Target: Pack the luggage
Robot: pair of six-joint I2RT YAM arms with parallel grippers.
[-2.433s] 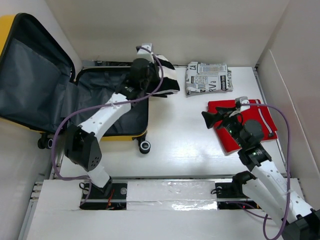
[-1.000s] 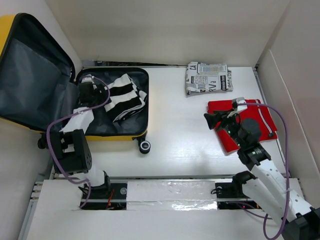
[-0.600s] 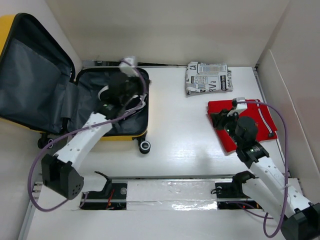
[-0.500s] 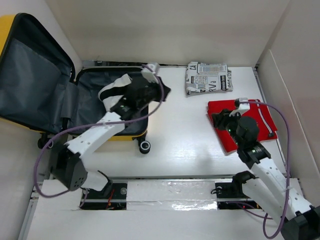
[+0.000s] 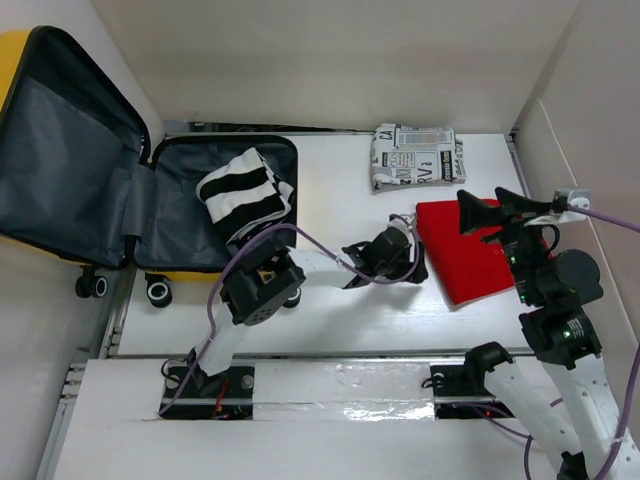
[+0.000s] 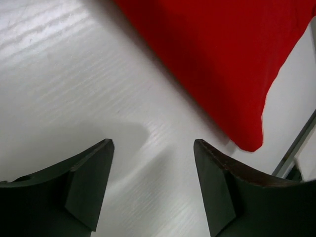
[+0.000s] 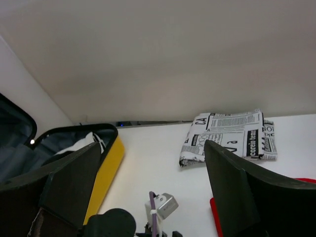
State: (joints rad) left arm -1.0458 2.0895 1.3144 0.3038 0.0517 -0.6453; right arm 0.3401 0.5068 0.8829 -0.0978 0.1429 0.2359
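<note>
My left tool [image 6: 152,148] hangs low over the tabletop [image 5: 340,320], jaws apart, just beside the edge of the red garment [image 6: 222,59] (ready to scoop it, I judge). My right tool [image 7: 150,145], also spread, stands raised, out of the way. The luggage [image 5: 175,225] lies open at left, with a striped garment [image 5: 240,195] inside.

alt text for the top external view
An open yellow hard-shell suitcase at left holds a folded striped black-and-white garment. The open left gripper is beside a folded red cloth; the open right gripper hangs above it. A newsprint-patterned cloth lies beyond.
</note>
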